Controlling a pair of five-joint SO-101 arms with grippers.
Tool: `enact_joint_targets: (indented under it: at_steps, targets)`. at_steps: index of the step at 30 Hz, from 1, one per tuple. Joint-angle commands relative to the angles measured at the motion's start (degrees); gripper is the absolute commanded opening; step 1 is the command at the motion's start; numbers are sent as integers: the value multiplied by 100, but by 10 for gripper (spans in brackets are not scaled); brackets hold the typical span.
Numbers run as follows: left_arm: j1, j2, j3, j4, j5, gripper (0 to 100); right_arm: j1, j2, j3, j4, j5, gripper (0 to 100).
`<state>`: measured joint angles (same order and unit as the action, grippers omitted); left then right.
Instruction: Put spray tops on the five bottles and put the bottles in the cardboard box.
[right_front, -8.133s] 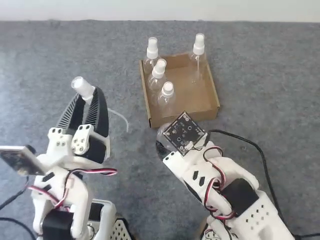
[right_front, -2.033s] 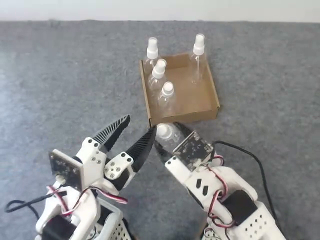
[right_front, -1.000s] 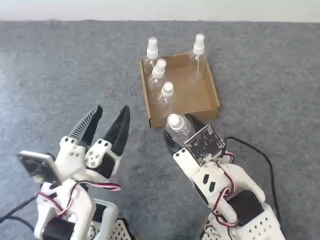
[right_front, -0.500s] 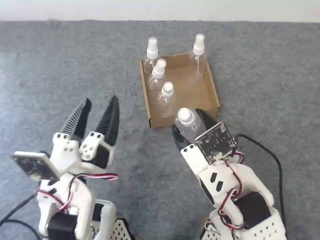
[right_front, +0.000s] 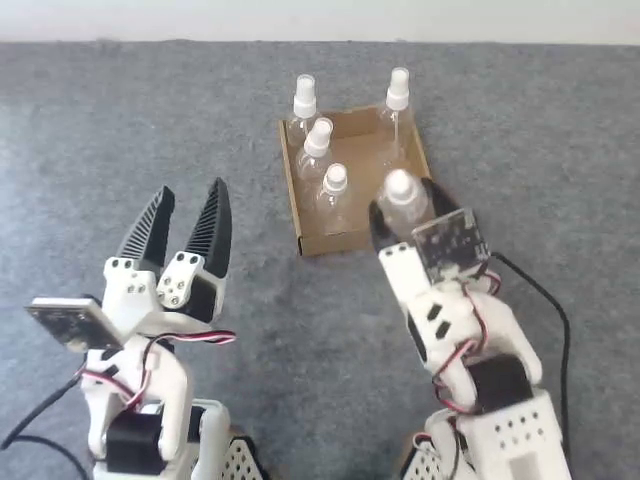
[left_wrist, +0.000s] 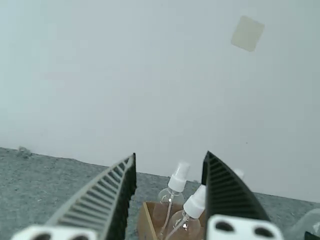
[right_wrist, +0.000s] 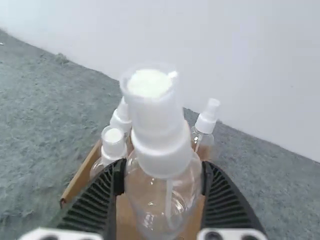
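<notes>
A cardboard box (right_front: 289, 185) stands at the back middle of the grey carpet. Several clear bottles with white spray tops stand in it, among them one at the far left (right_front: 304, 99), one at the far right (right_front: 398, 90) and one near the front (right_front: 335, 182). My right gripper (right_front: 403, 207) is shut on another capped bottle (right_front: 400, 190), upright, over the box's front right edge. In the right wrist view that bottle (right_wrist: 160, 150) sits between the fingers (right_wrist: 116, 182) with the box (right_wrist: 80, 175) beyond. My left gripper (right_front: 190, 197) is open and holds nothing, left of the box.
Grey carpet lies bare to the left and right of the box. A pale wall rises behind the carpet's far edge. A black cable (right_front: 545, 300) trails beside the right arm. The left wrist view looks past the open gripper (left_wrist: 169, 160) at boxed bottles (left_wrist: 177, 180).
My right gripper has carried the capped bottle forward and rightward from in front of the box to over its front edge. The left arm drew back left, fingers now open.
</notes>
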<state>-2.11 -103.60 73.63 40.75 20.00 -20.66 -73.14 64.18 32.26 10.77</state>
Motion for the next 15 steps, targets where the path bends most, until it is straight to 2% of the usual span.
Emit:
enact_joint_targets:
  at_steps: [1, 15]
  targets:
    - [-44, -97, -48, -167, 53, 198, 207, 655, -404, -699, 18, 90]
    - [-35, -97, -48, -167, 35, 198, 303, 2062, -396, -2167, 9, 90]
